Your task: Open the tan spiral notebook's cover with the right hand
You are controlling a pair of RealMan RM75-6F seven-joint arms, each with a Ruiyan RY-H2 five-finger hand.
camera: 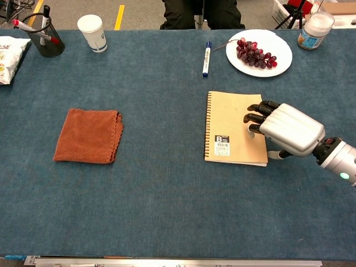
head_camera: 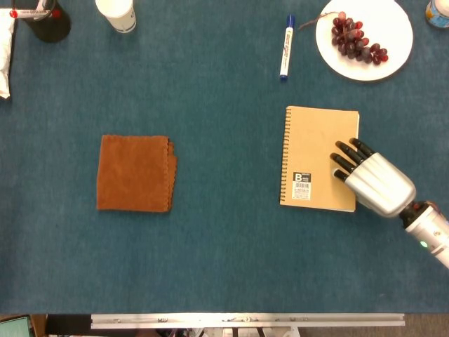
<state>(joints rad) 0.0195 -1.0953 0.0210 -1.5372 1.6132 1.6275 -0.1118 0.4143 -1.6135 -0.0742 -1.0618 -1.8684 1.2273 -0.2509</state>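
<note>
The tan spiral notebook lies flat on the blue table with its cover up, its spiral along its left side. My right hand reaches in from the right and hovers over the notebook's right part. Its dark fingertips point left over the cover, and its thumb sits by the lower right edge. Whether the fingers touch the cover is unclear; nothing is gripped. My left hand does not show in either view.
A white plate with red grapes and a blue marker lie beyond the notebook. A folded brown cloth lies at the left. A paper cup, a pen holder and a jar stand along the far edge.
</note>
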